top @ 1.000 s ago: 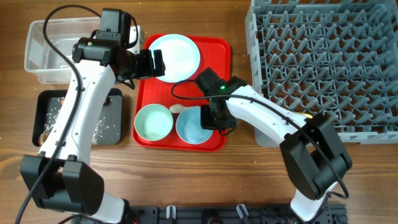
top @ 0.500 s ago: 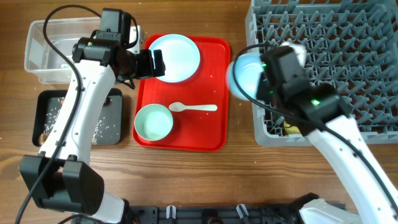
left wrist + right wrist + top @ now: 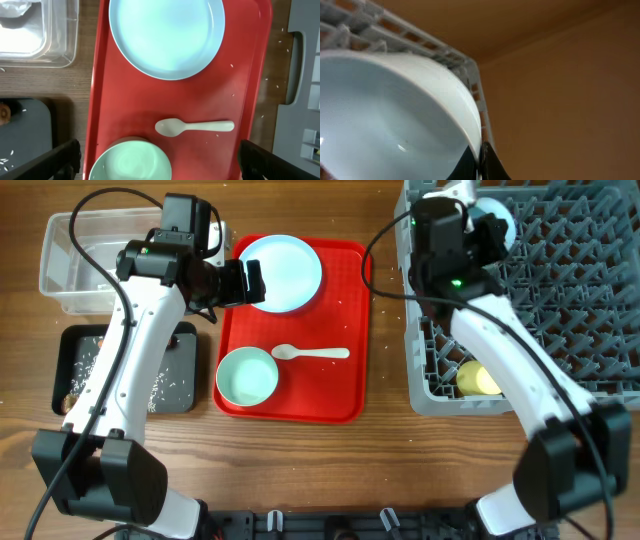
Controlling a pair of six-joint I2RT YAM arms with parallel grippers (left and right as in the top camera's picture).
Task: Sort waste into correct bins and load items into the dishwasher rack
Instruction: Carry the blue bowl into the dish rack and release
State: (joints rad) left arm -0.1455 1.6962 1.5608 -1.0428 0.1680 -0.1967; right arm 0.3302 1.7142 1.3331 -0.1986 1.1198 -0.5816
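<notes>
My right gripper [image 3: 487, 228] is shut on the rim of the pale blue bowl [image 3: 503, 218] and holds it tilted over the far left corner of the grey dishwasher rack [image 3: 560, 300]. In the right wrist view the fingers [image 3: 480, 160] pinch the bowl's rim [image 3: 395, 115]. A yellow cup [image 3: 478, 378] lies in the rack's near left corner. The pale blue plate [image 3: 287, 272], white spoon [image 3: 312, 353] and pale green bowl [image 3: 247, 376] sit on the red tray [image 3: 340, 395]. My left gripper [image 3: 245, 280] hovers open and empty at the plate's left edge; in its wrist view [image 3: 160, 162] it is above the plate [image 3: 167, 35], spoon [image 3: 194, 126] and green bowl [image 3: 130, 162].
The clear tub [image 3: 75, 265] stands at the far left with white tissue [image 3: 15, 7] in it. The black tray [image 3: 125, 370] in front of it holds rice grains [image 3: 158, 387] and a brown lump [image 3: 70, 395]. Bare wood lies between the red tray and the rack.
My right arm has lifted the pale blue bowl off the red tray and carried it right and back to the rack's far left corner. The left arm has not moved.
</notes>
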